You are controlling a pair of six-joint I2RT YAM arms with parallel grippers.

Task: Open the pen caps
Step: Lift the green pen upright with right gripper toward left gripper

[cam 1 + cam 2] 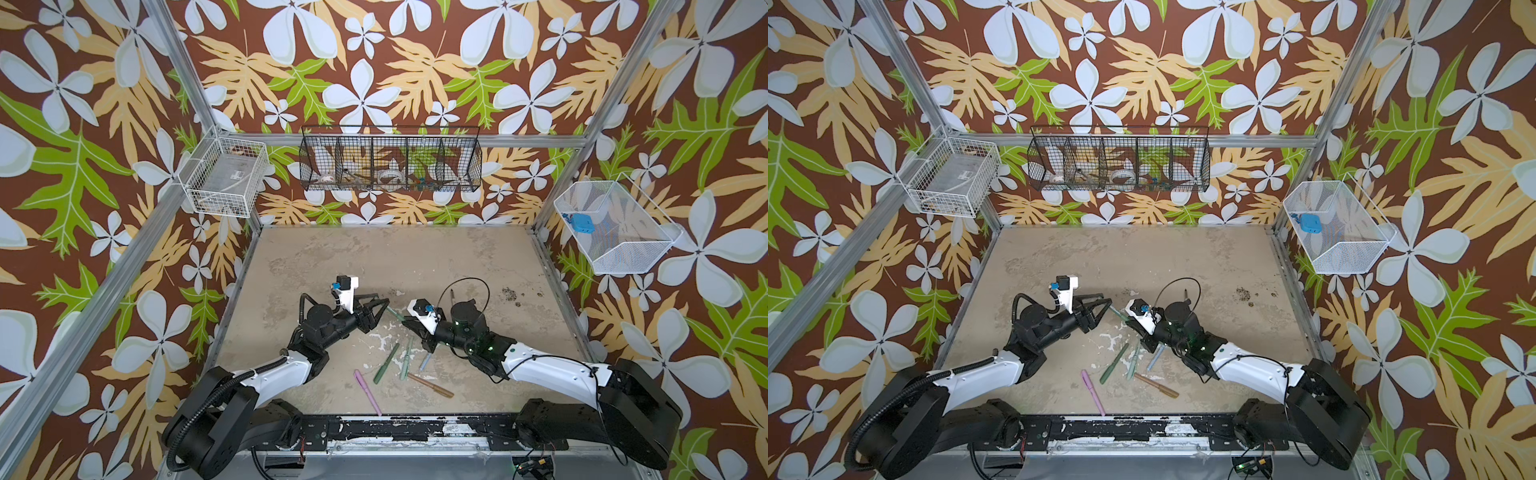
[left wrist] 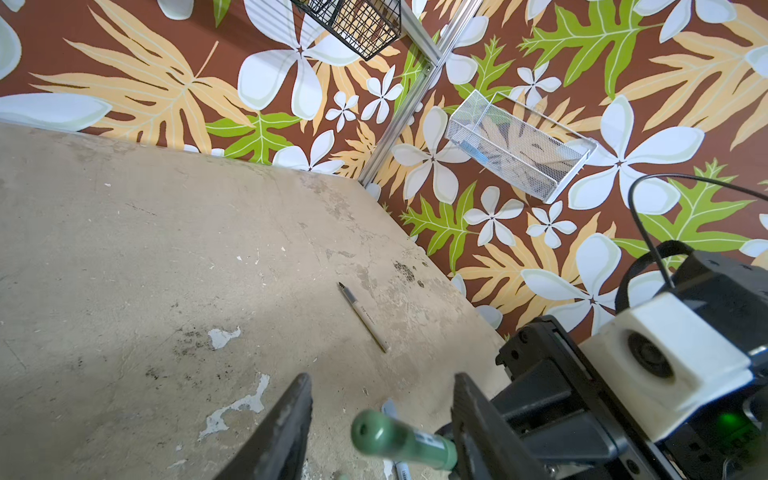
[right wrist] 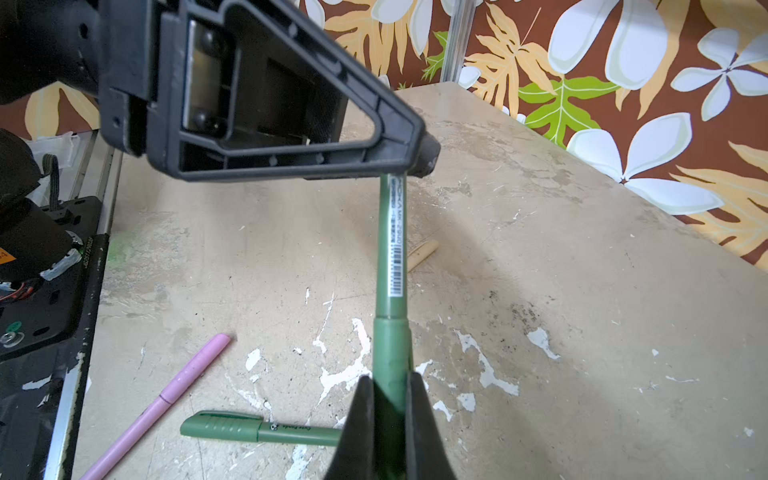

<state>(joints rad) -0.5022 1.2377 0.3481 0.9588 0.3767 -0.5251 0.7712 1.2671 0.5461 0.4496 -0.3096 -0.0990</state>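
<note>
The right gripper is pressed tight on the cap of a green pen, held off the table near its middle, and the cap sits fully on the barrel. The barrel points to 10 o'clock, into the left gripper, whose fingers stand spread on either side of the pen's blunt end without pinching it. A white barcode sticker runs along the barrel; its small print is too fine to read. Seven pens show in all. Five capped ones lie loose toward 6 o'clock on the table: a pink pen at the near edge, a dark green pen, a pale green pen just beside it, a blue pen partly under the right arm, and a brown pen. In the right wrist view the dark green pen's barrel carries writing that looks like "Cute Panda" next to a small round face mark. The seventh is a beige pen with a bare dark tip, lying alone at 2 o'clock from the held pen; the print on its barrel cannot be read. Three wire baskets hang on the flowered walls: a black basket at 12 o'clock, a white basket at 10 o'clock and a mesh basket at 2 o'clock.
</note>
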